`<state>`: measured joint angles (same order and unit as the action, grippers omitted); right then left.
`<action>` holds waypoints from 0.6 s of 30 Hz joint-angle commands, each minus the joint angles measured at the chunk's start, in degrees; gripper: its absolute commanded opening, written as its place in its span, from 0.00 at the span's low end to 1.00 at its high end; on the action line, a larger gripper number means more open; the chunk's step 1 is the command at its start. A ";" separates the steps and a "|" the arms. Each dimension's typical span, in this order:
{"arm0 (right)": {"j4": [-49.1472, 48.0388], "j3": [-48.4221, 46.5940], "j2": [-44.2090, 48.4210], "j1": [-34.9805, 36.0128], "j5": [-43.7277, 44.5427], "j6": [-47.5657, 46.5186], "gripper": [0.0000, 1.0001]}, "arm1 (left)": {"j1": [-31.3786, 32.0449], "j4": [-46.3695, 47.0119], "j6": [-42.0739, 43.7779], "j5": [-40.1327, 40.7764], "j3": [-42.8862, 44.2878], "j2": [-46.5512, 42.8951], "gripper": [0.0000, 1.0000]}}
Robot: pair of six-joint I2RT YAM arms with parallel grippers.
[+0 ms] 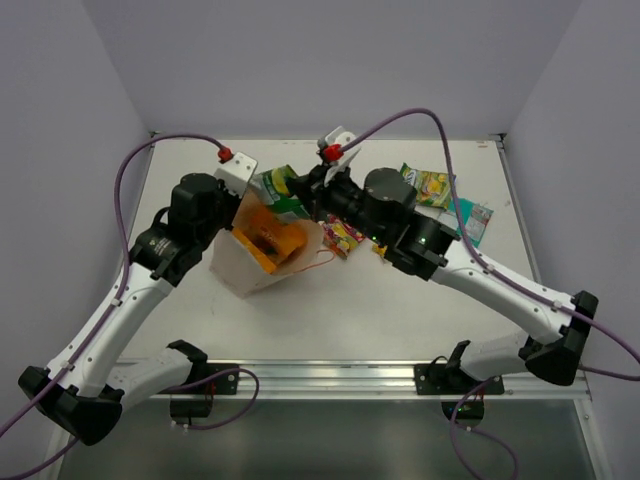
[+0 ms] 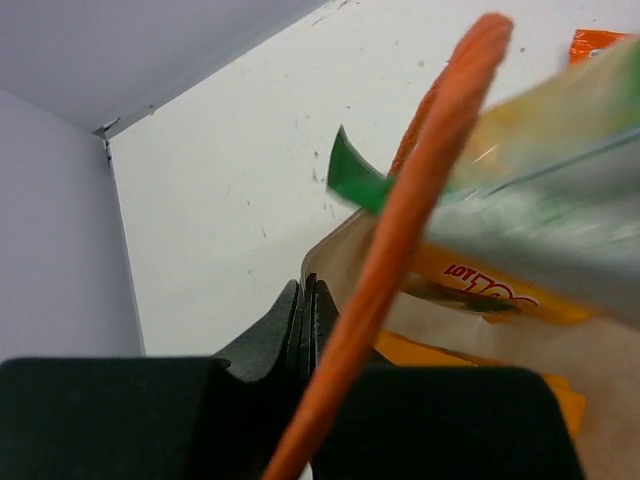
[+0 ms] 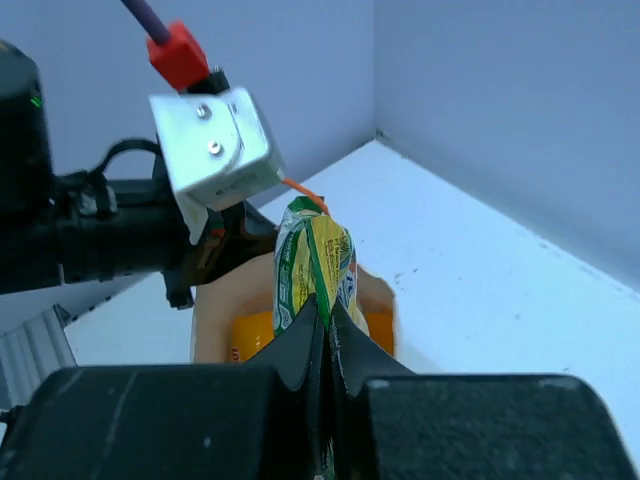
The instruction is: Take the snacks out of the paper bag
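Observation:
The cream paper bag (image 1: 238,270) stands tilted at the table's middle left, mouth open. My left gripper (image 1: 243,205) is shut on its far rim; in the left wrist view the jaws (image 2: 308,292) pinch the paper edge, with the orange string handle (image 2: 420,170) crossing in front. My right gripper (image 1: 312,192) is shut on a green packet (image 1: 281,188) and holds it just above the bag's mouth; the right wrist view shows the packet (image 3: 315,262) upright between the fingers. Orange packets (image 1: 270,238) lie inside the bag (image 3: 215,320). The brown bar is out of view.
A red-yellow packet (image 1: 342,238) lies right of the bag under my right arm. A green packet (image 1: 430,186) and a teal packet (image 1: 470,220) lie at the back right. Grey walls close the back and both sides.

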<state>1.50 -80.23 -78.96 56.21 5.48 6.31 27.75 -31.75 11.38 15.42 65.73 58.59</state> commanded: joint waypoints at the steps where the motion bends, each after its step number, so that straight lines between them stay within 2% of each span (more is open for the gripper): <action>1: -1.67 -2.92 7.65 -0.48 4.53 -4.18 0.00 | -0.15 8.98 -0.48 7.95 1.06 -1.20 0.00; 5: -1.67 -3.18 15.21 -2.50 10.07 -5.69 0.00 | -1.20 10.30 0.22 12.70 1.68 0.21 0.00; 6: -1.67 -2.83 16.46 -3.11 13.91 -5.86 0.00 | -1.47 10.74 0.31 13.49 1.76 0.56 0.00; 8: 0.69 -2.39 19.26 -3.99 18.15 -8.68 0.00 | -2.34 12.32 0.75 13.76 2.20 1.35 0.00; 11: 6.66 -0.29 21.03 -6.54 22.29 -6.75 0.00 | -2.96 15.66 2.68 14.20 1.94 2.05 0.00; 15: 12.55 10.51 22.97 -8.04 18.80 3.42 0.00 | -3.49 18.65 4.70 12.62 2.03 3.11 0.00; 18: 14.85 18.40 22.80 -8.04 7.31 7.57 0.00 | -3.58 20.23 5.94 10.26 2.29 3.55 0.00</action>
<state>10.35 -69.14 -53.56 47.99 21.78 7.18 24.82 -24.21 13.82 25.32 65.73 62.98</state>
